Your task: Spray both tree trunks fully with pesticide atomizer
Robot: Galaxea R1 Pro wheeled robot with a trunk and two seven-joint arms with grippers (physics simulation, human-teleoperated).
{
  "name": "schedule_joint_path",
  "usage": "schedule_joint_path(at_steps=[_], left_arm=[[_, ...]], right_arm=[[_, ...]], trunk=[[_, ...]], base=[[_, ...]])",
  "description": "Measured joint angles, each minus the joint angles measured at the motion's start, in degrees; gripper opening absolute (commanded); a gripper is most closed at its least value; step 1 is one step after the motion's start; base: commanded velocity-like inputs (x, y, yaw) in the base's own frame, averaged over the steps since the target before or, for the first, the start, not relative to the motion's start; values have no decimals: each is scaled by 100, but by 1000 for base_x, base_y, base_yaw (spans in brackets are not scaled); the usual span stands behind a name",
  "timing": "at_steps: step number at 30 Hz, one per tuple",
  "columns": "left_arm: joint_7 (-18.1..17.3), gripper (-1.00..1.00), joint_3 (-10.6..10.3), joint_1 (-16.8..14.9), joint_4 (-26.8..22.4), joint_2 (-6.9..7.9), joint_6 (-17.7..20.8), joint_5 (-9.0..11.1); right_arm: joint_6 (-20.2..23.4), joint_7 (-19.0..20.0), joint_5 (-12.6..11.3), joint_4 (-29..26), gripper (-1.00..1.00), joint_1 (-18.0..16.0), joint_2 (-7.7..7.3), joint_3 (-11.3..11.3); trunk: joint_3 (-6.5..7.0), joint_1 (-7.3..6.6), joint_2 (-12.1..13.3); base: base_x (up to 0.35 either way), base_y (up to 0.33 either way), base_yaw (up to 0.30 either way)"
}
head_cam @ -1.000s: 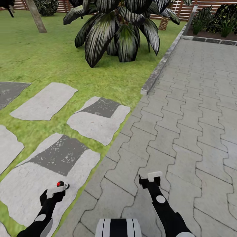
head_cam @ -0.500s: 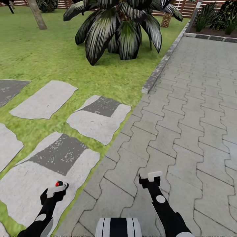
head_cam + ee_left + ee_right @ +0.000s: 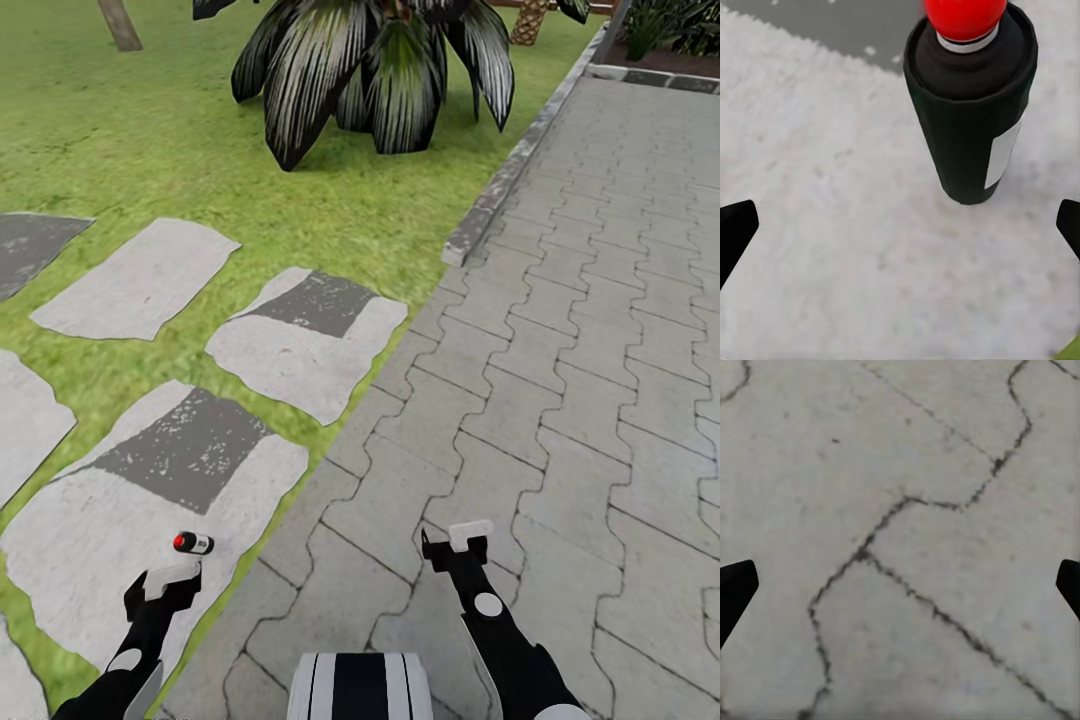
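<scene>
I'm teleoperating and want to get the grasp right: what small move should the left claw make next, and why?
Probably ease the left claw forward toward the pesticide atomizer. The bottle lies on a pale stepping slab just beyond the fingertips, and in the left wrist view it sits ahead of the open fingers, not yet between them.

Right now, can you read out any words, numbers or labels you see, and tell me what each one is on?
No readable text anywhere.
Bottle: it lies on a pale slab and carries a small white label patch, which looks blank, with no letters or numbers to make out.
Left gripper, right gripper, paving: no markings or signs.
</scene>
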Motion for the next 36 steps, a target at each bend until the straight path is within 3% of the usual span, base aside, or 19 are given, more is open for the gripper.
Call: schedule_joint_path(at_steps=[36], left_arm=[[-3, 100, -32, 3, -5, 1, 0, -33]], right_arm=[[0, 0, 0, 16, 100, 0, 4, 0]], trunk=[[-7, 0, 0]], base=[[56, -14, -27]])
